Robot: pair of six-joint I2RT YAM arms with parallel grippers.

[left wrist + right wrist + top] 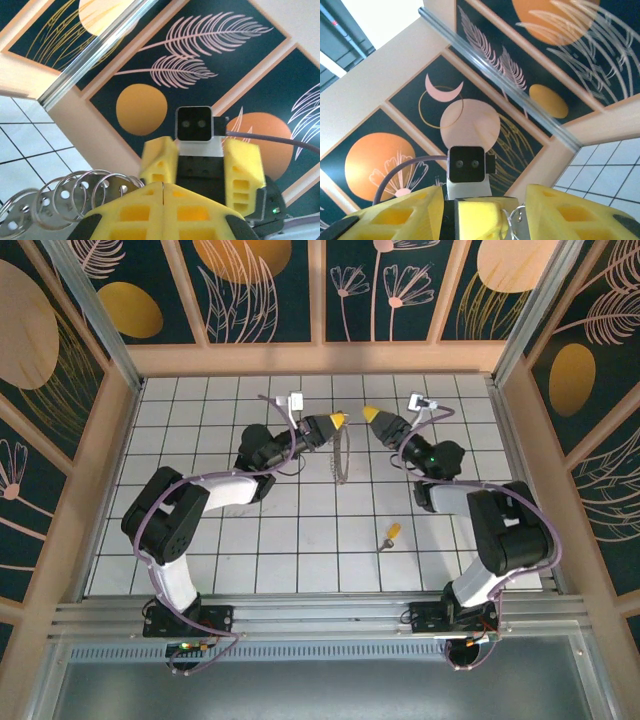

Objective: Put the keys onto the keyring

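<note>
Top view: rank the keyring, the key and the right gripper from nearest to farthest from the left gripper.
From the left gripper:
1. keyring, hanging from it.
2. right gripper, facing it, just to the right.
3. key, on the tiles nearer the arm bases, right side.

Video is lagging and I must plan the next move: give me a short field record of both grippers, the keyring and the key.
left gripper: shut on the keyring, raised over the far middle of the table
keyring: hangs below the left gripper's tip
right gripper: open, facing the left gripper tip to tip, holding nothing
key: lies flat on the tiles near the right arm, apart from both grippers
task state: key not yet on the keyring
</note>
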